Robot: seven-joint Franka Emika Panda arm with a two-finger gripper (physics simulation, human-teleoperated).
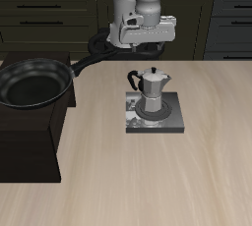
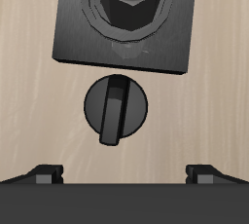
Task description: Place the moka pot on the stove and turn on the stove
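One half of the job looks done: the moka pot [image 1: 151,93] already stands upright on the stove [image 1: 175,123], over the coil, so what you have left is the black knob [image 2: 117,109]. Your gripper [image 2: 124,174] hangs above the knob with its fingers spread wide and holding nothing. Bring it straight down so the pads straddle the knob's raised bar, close firmly, then twist without dragging sideways toward the pot.

Shiny faceted metal on the moka pot [image 1: 151,94], matt grey metal on the stove [image 1: 175,124], pale smooth wood grain across the table [image 1: 197,181], black matt pan [image 1: 34,81].
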